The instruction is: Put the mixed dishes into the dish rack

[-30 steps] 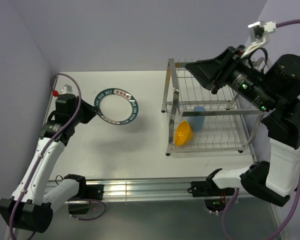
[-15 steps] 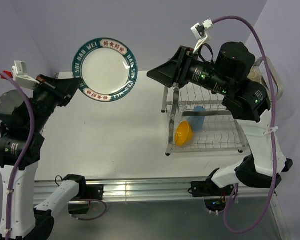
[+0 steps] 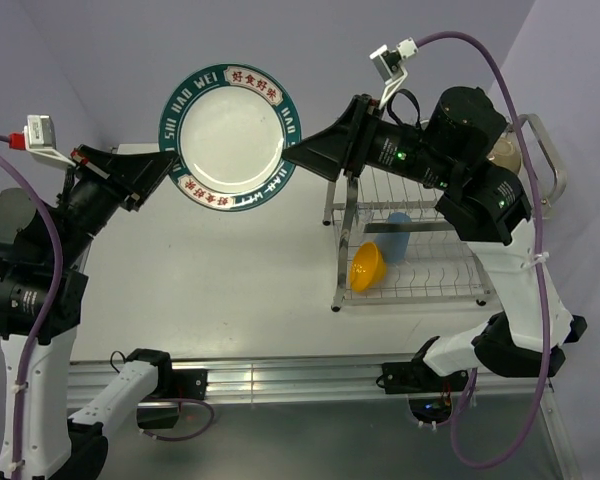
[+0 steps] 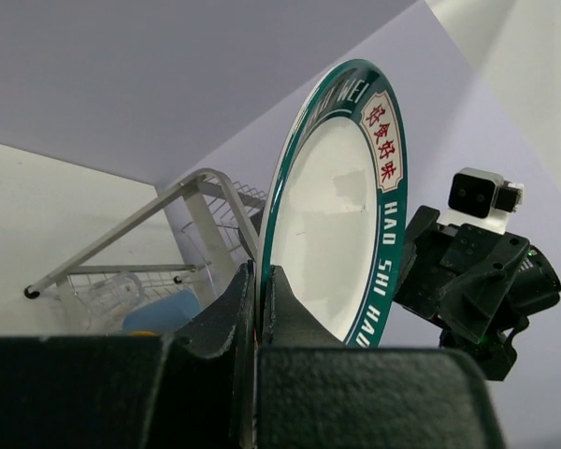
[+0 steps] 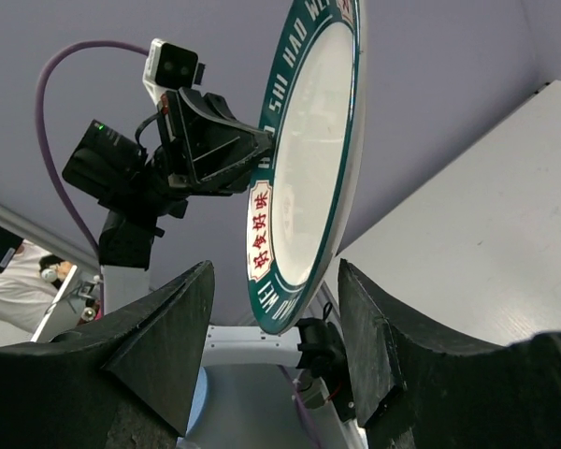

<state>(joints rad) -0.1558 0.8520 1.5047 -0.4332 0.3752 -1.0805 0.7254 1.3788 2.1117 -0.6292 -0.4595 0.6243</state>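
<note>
Plate hangs aloft, rim pinched by left gripper. The right wrist view shows right gripper spread astride it.

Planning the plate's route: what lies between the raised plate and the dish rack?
In the top view, the right gripper and its wrist lie between the white plate and the dish rack, jaws open at the plate's rim.
</note>
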